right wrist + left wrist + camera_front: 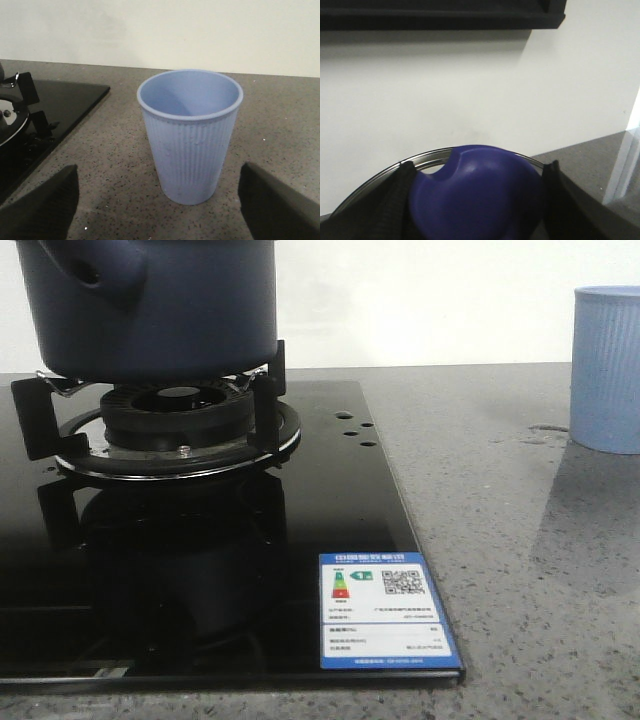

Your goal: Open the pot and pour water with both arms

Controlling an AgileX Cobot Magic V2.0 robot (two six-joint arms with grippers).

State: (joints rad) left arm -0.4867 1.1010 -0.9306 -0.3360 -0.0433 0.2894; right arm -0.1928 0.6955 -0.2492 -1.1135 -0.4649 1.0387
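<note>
Cup (607,368) stands beside stove (300,540), apart from pot (150,305).

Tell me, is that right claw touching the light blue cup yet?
Apart. In the right wrist view the right gripper stands open, its dark fingers wide on either side of the cup, with bare speckled counter showing between each finger and the cup's wall.

Grey speckled stone countertop (480,530), black glass gas hob (200,570) lying flat on its left part, light blue ribbed cup (607,368) standing upright on the bare stone well to the right of the hob, apart from it
</note>
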